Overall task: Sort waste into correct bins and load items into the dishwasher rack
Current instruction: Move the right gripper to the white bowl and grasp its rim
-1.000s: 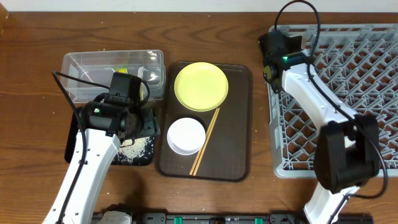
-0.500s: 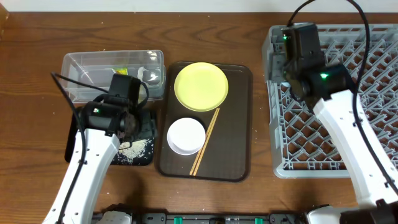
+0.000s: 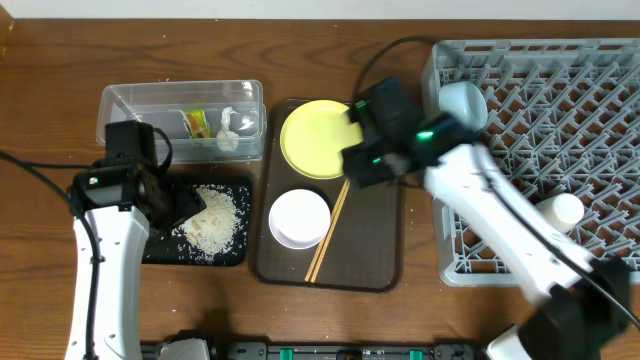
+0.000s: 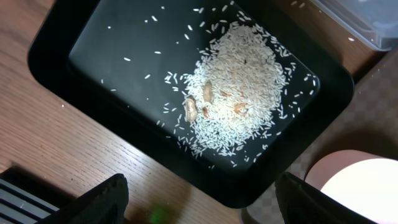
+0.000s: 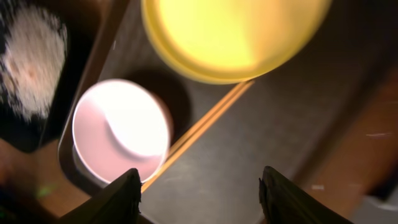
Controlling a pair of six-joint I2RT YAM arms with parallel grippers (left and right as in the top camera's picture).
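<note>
A heap of loose white rice [image 3: 215,220] [image 4: 239,102] lies in the black tray [image 3: 160,245] [image 4: 93,56]. My left gripper [image 3: 185,207] [image 4: 202,205] hovers open and empty over that tray's edge. The green-yellow wrapper [image 3: 197,122] and a white scrap [image 3: 228,135] lie in the clear tub [image 3: 130,105]. The yellow plate [image 3: 318,140] [image 5: 230,31], white bowl [image 3: 299,218] [image 5: 121,130] and chopsticks [image 3: 328,228] [image 5: 199,127] rest on the brown serving tray [image 3: 375,230]. My right gripper [image 3: 358,168] [image 5: 202,199] hangs open above it, beside the plate. A light blue bowl [image 3: 462,102] and a pale cup [image 3: 560,212] sit in the grey dishwasher rack [image 3: 540,60].
The brown serving tray stands between the two bins on the left and the rack on the right. Bare wooden table [image 3: 300,50] runs along the back and at the front left. The clear tub's corner [image 4: 367,18] shows in the left wrist view.
My right arm has swung from the rack's left corner over to the serving tray, and the light blue bowl now shows in that corner. My left arm drew back left, uncovering the rice.
</note>
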